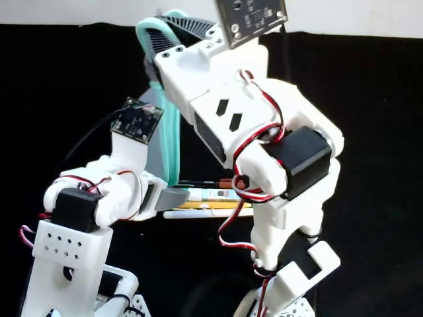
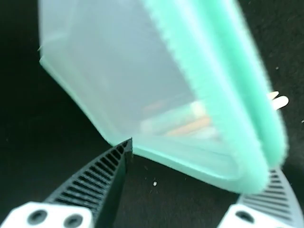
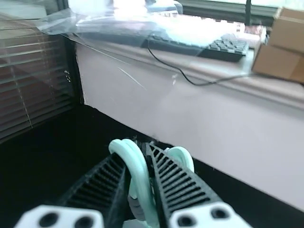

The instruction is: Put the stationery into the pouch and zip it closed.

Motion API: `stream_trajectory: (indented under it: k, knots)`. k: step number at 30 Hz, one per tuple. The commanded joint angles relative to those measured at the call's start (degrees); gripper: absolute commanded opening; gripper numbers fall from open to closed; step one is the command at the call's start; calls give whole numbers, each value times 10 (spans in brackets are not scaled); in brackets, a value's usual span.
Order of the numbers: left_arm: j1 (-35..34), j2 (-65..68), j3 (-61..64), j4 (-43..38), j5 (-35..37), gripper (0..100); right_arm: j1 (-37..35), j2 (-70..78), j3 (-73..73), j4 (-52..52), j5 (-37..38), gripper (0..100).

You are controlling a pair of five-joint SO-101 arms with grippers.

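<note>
A translucent pouch (image 1: 160, 155) with a mint green zip edge hangs upright above the black table. My right gripper (image 1: 173, 32) holds it from the top, shut on the green edge (image 3: 137, 171) in the right wrist view (image 3: 142, 151). My left gripper (image 1: 172, 197) is low at the pouch's bottom. In the left wrist view it (image 2: 202, 159) stands open, fingers wide on either side of the pouch (image 2: 142, 71), and one fingertip (image 2: 124, 148) touches its lower edge. Pens and a pencil (image 1: 206, 195) lie on the table behind the pouch, and they show blurred through it (image 2: 183, 124).
The right arm's white body (image 1: 264, 132) leans over the middle of the table and hides much of it. A white marker (image 1: 198, 213) lies nearest the front among the stationery. A pale wall (image 3: 213, 118) rises beyond the table's far edge.
</note>
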Motion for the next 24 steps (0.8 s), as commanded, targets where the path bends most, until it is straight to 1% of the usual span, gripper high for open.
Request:
stream_trajectory:
  k: [1, 7, 9, 11, 15, 19, 24]
  knots:
    - [11, 0, -7, -23, 33, 372, -16, 0, -17, -29, 28, 11]
    - [8, 0, -17, -39, 47, 372, -37, 0, -17, -40, 50, 11]
    - [8, 0, -38, -39, 48, 372, -50, 1, -17, -40, 51, 11]
    - [8, 2, -54, -48, 66, 372, -62, 1, -17, -40, 51, 11]
    - [-5, 14, -56, -59, 74, 372, -76, 1, -17, -34, 52, 11]
    - [-59, 30, -46, -59, 72, 372, -93, 1, -17, -12, 50, 11]
    - [-140, 30, -21, -59, 71, 372, -115, 2, -17, -13, 49, 11]
